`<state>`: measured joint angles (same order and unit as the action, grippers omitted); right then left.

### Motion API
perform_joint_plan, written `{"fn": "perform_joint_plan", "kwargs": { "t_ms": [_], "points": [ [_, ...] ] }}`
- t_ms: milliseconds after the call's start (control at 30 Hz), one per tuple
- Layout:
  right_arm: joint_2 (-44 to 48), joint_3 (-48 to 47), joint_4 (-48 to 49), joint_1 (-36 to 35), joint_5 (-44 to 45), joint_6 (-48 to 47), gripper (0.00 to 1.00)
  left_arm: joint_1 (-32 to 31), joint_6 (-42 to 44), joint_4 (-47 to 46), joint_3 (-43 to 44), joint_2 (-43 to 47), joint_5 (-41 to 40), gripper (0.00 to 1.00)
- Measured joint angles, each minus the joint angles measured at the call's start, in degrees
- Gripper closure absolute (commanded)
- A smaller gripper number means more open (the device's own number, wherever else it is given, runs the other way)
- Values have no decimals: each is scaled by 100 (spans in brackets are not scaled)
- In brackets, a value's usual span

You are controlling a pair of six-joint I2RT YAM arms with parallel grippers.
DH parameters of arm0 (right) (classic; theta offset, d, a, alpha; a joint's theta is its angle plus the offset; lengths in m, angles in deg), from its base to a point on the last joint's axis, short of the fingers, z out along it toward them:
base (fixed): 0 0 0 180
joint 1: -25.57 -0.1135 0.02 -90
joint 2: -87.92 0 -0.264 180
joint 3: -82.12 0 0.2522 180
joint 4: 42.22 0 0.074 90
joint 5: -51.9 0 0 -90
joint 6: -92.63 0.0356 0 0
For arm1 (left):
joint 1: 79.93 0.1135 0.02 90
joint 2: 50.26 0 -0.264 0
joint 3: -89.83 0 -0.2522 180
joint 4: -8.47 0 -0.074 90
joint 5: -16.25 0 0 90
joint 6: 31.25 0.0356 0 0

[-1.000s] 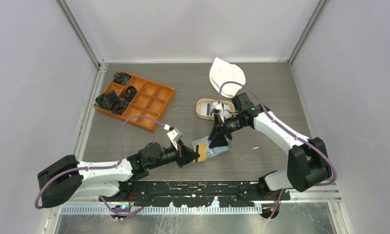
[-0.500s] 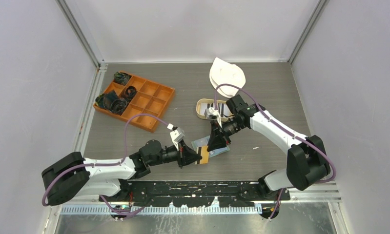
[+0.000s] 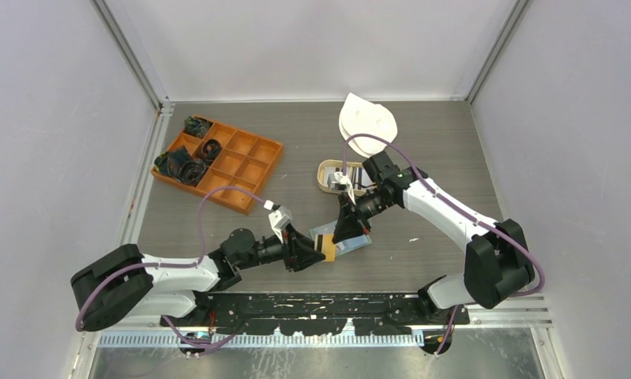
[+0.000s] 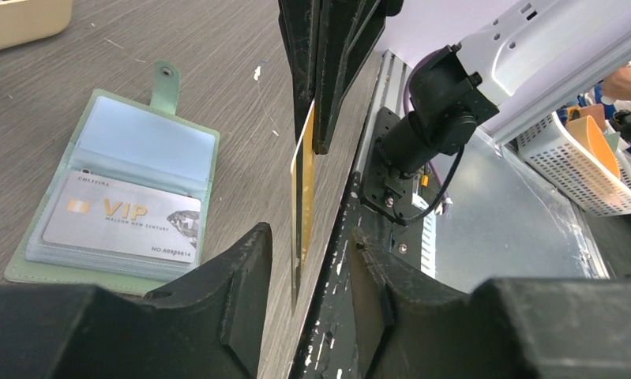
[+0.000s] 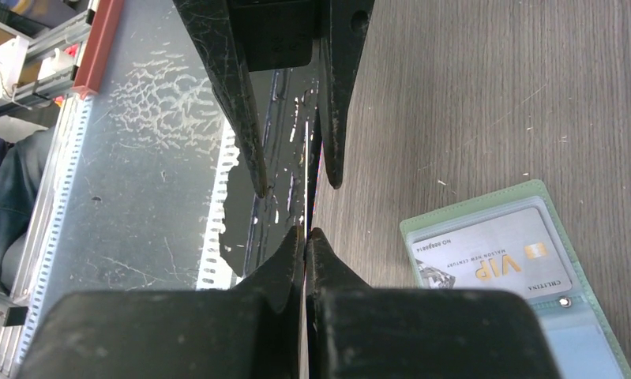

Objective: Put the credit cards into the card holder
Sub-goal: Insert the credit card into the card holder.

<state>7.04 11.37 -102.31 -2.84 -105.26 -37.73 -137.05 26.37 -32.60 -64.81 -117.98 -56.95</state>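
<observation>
A tan-gold credit card (image 4: 301, 181) stands on edge well above the table, near its front edge. My right gripper (image 5: 306, 230) is shut on the card's far end; the card shows as a thin line (image 5: 306, 158) between the pads. My left gripper (image 4: 308, 237) is open, its jaws standing either side of the card's near end without touching it. In the top view the left gripper (image 3: 318, 251) and right gripper (image 3: 337, 237) meet at the gold card (image 3: 327, 248). The sage-green card holder (image 4: 166, 83) lies open beside them, a grey VIP card (image 4: 118, 225) in its lower pocket.
A tan oval tray (image 3: 324, 175) with more cards stands behind the card holder (image 3: 358, 243). A white object (image 3: 367, 122) lies at the back. The orange compartment box (image 3: 249, 170) with dark cord bundles is at the left. A black rail (image 3: 320, 304) runs along the near edge.
The left gripper, shut on the gold card a second ago, has opened. The right gripper has moved in and closed on the card's other end.
</observation>
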Motion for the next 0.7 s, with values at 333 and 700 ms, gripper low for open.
{"fn": "perform_joint_plan", "kwargs": {
  "t_ms": [333,700],
  "points": [
    [0,-2,-116,-4,76,-149,99,636,-623,-966,7,-809,798,71],
    [-48,-20,-190,-190,396,-260,94,844,-791,-820,334,-863,1580,100]
  ]
}}
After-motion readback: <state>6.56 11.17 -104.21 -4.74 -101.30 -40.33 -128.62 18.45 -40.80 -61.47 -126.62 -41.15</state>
